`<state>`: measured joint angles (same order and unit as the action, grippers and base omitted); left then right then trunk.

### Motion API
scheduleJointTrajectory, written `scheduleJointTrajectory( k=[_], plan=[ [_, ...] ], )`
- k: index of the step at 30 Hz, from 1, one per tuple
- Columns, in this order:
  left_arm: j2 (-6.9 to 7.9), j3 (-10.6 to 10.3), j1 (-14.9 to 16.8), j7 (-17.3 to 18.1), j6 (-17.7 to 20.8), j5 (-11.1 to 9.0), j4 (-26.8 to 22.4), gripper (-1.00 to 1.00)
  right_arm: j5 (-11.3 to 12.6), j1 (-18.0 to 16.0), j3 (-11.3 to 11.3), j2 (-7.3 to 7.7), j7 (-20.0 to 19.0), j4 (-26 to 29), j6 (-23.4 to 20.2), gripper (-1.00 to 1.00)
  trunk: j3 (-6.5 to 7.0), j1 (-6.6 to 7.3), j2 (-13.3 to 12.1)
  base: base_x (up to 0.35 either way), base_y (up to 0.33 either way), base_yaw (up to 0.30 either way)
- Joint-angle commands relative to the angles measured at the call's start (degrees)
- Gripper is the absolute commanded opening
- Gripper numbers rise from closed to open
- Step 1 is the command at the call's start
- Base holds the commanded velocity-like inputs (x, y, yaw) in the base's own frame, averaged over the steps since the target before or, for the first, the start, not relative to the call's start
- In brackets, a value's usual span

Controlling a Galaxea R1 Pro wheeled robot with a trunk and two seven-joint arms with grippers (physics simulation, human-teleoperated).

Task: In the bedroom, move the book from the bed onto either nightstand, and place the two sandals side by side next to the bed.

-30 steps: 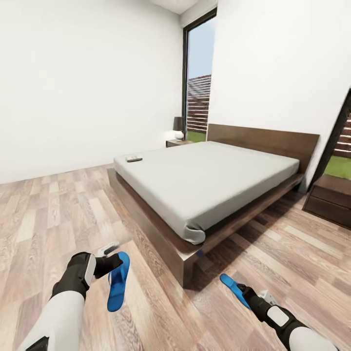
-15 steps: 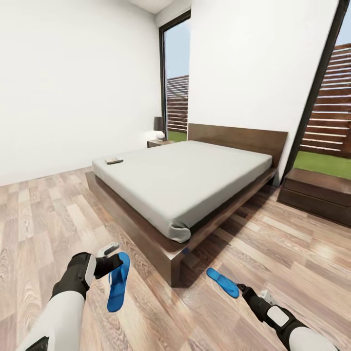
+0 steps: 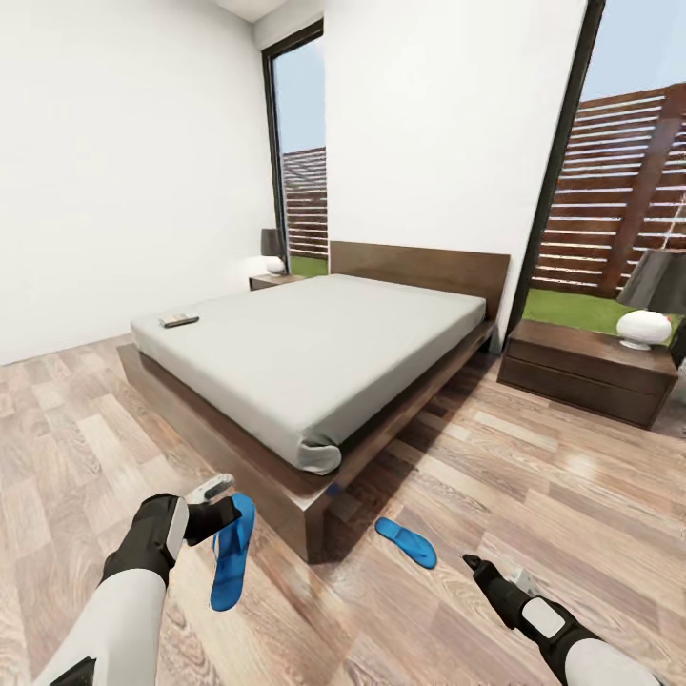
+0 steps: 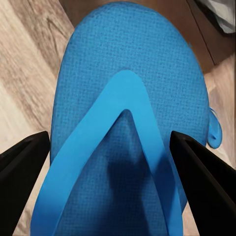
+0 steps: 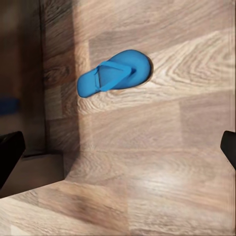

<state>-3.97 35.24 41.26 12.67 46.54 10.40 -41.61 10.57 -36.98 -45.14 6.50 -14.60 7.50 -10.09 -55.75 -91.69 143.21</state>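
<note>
Holding bright blue flip-flop sandal (image 3: pixel 232 553) clamped in our left gripper (image 3: pixel 221 514), lower left; second blue sandal (image 3: pixel 406 542) lies on wood-plank floor (image 3: pixel 572 495) at lower centre, long axis diagonal, just up-left of our right gripper (image 3: pixel 474 564), fingers spread, empty.

head: high, facing forward and down across the floor (image 3: pixel 572 495) to the bed (image 3: pixel 314 353) | left wrist: pressed close over a sandal (image 4: pixel 128 123) between its fingers (image 4: pixel 24 157) | right wrist: farther off, down at the other sandal (image 5: pixel 113 73) ahead of its fingers | shared: both sandals, floor
</note>
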Motion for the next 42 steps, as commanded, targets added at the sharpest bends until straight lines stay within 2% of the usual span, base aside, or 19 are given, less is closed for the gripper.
scheduleJointTrajectory(
  k=[1,31,42],
  plan=[
    [-0.07,0.36,0.05,0.51,0.22,0.59,-0.11,-1.0,0.59,-0.02,0.05,0.0,-0.08,0.06,-0.37,1.0,-0.06,0.01,0.02,0.0,0.096,-0.262],
    [0.01,0.42,0.05,0.51,0.22,0.59,0.3,-1.0,0.65,-0.02,0.05,0.0,-0.08,0.06,-0.37,1.0,-0.06,0.01,0.02,0.0,0.016,-0.247],
    [0.0,0.38,0.05,0.52,0.22,0.59,0.3,-1.0,1.07,-0.02,0.05,0.0,-0.06,0.06,-0.4,1.0,-0.08,0.01,0.02,0.0,0.0,-0.058]
  ],
)
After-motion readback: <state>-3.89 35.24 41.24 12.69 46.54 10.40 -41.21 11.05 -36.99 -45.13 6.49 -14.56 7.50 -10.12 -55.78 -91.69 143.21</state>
